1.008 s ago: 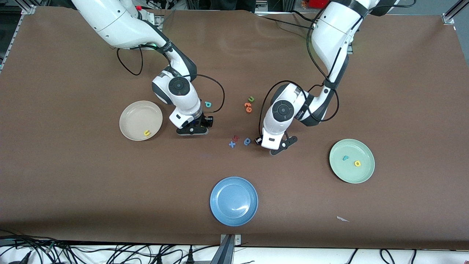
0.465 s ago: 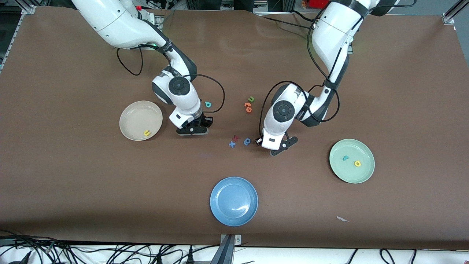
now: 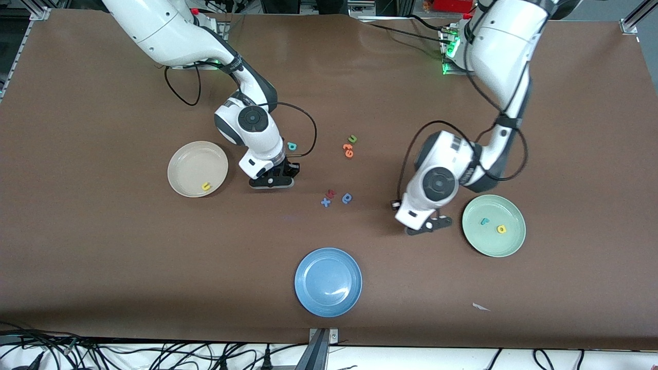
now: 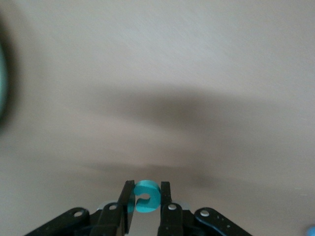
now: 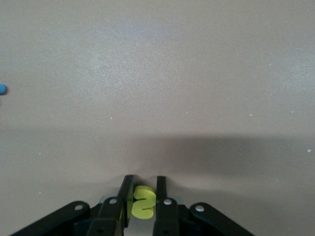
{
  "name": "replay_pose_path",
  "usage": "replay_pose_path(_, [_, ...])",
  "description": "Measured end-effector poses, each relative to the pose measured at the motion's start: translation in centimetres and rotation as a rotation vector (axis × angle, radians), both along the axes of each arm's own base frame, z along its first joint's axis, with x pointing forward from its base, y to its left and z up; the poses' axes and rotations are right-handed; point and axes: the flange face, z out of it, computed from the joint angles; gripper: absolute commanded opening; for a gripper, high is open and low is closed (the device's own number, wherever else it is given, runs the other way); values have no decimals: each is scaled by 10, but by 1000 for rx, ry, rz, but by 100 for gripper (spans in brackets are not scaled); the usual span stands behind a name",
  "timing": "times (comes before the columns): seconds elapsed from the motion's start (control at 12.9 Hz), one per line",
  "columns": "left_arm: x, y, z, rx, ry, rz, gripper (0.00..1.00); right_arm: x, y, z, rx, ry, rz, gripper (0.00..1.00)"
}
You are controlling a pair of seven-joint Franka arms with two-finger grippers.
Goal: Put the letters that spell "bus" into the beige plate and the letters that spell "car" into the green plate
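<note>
Teal "c" [image 4: 145, 195] sits clamped in my left gripper [image 3: 428, 225] beside the green plate [image 3: 510, 245]; my right gripper [image 3: 271, 181] pinches the yellow "s" [image 5: 143, 202] near the beige plate [image 3: 180, 169].

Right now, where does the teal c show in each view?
Front view: not visible; the left gripper, over the table beside the green plate, covers it.
Left wrist view: teal c pinched between that gripper's fingers.
Right wrist view: not in it.
Shared landmark: the left gripper.
</note>
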Motion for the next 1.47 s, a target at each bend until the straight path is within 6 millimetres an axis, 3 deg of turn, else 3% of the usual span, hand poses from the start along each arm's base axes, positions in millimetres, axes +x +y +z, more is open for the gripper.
replay_pose_path(0.23, [22,84,12,-19,34,-146,12,3,-4,10,-34,1,9,19])
replay_pose_path(0.39, [32,137,11,-10,43,-235,13,11,-19,31,-99,3,43,20])
replay_pose_path(0.47, [35,161,10,-2,48,-277,27,17,-32,43,-132,4,66,20])
replay_pose_path(0.54, [37,178,8,0,56,-319,83,22,-48,54,-161,5,89,20])
replay_pose_path(0.62, [37,187,6,-8,64,-361,100,26,-68,62,-183,8,112,21])
replay_pose_path(0.85, [39,194,8,-26,67,-451,100,30,-149,61,-240,60,182,22])
replay_pose_path(1.01, [48,204,25,-21,36,-429,100,26,-197,47,-254,113,209,29])
replay_pose_path(1.09, [54,212,38,-16,23,-405,100,24,-207,43,-255,127,213,41])
replay_pose_path(1.16, [58,219,52,-10,15,-371,100,22,-209,41,-256,132,214,61])
replay_pose_path(1.24, [62,224,67,-6,6,-336,100,21,-206,41,-255,131,220,70])
replay_pose_path(1.47, [67,231,101,-27,-32,-271,100,18,-193,44,-235,130,201,71])
